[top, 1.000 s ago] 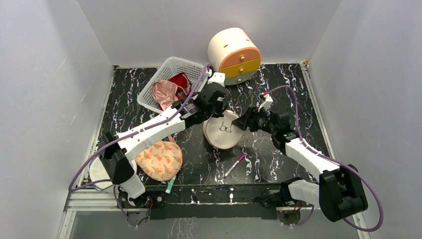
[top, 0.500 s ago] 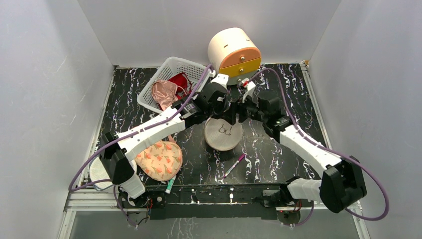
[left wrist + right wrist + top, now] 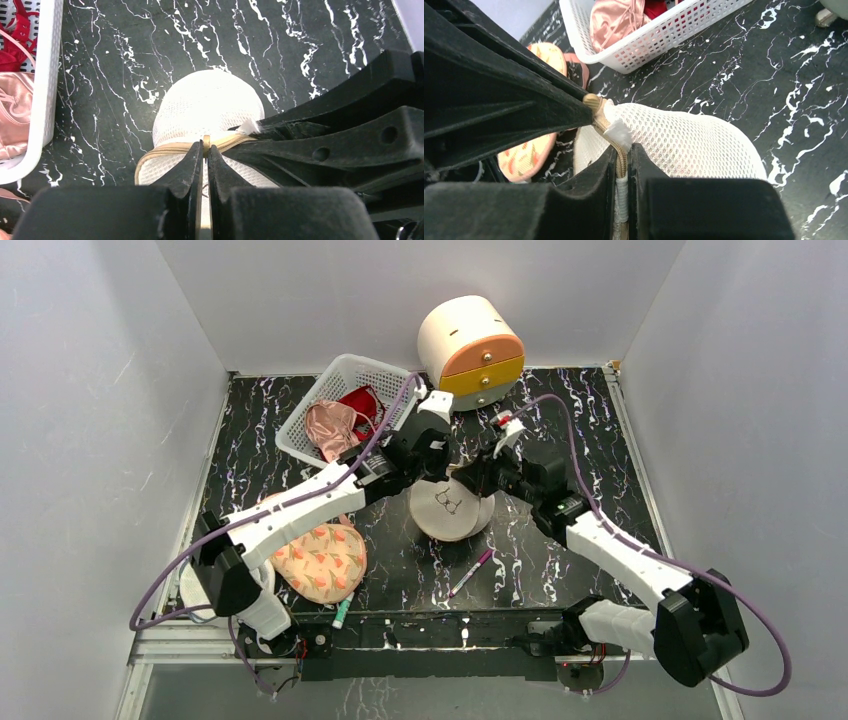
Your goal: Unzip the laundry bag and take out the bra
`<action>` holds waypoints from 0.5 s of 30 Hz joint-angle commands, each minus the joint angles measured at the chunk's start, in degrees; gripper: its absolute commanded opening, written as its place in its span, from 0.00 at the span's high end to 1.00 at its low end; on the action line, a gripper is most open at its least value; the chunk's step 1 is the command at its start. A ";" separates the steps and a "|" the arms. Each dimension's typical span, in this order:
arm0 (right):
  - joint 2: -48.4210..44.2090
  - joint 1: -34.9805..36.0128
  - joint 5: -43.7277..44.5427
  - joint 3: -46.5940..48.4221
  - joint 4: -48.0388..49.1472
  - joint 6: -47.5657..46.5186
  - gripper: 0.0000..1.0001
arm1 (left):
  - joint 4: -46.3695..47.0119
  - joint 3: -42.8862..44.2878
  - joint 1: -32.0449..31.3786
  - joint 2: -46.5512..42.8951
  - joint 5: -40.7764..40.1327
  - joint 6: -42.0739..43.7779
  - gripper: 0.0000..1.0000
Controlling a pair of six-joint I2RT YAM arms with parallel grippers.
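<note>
The laundry bag [image 3: 452,510], a round beige-white mesh drum, stands tilted at the table's middle, its flat face with the dark outline turned up. My left gripper [image 3: 437,471] comes in from the left over its top rim. In the left wrist view this gripper [image 3: 205,149] is shut on the gold zip pull [image 3: 205,143] of the bag [image 3: 210,100]. My right gripper [image 3: 470,480] meets it from the right. There, the right gripper [image 3: 622,150] is shut on the bag's [image 3: 684,140] tan zip seam [image 3: 600,117]. The bra is hidden.
A white lattice basket [image 3: 345,362] with pink and red garments stands behind the left arm. A cream drum with orange and yellow drawers [image 3: 468,340] sits at the back. A peach floral padded piece [image 3: 320,560], a pink pen [image 3: 470,572] and a green marker [image 3: 341,614] lie near the front.
My right gripper has moved a little up and to the left, beside the left gripper, and has closed on the zip seam. The left gripper kept its grip.
</note>
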 commanded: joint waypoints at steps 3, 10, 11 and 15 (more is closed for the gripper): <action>-3.92 -0.81 12.16 -5.64 9.75 10.44 1.00 | 1.95 -2.58 0.23 -7.84 -5.53 -2.91 1.00; -6.77 -0.83 16.20 -6.98 7.31 11.48 1.00 | 1.69 -4.55 0.22 -11.07 -9.86 -4.54 1.00; -7.35 -0.96 16.79 -7.22 6.69 11.39 0.99 | 1.57 -4.85 0.25 -11.49 -10.49 -4.63 1.00; -9.22 -0.93 14.86 -9.07 7.07 9.41 0.97 | 2.20 -5.57 0.29 -12.47 -10.51 -3.46 1.00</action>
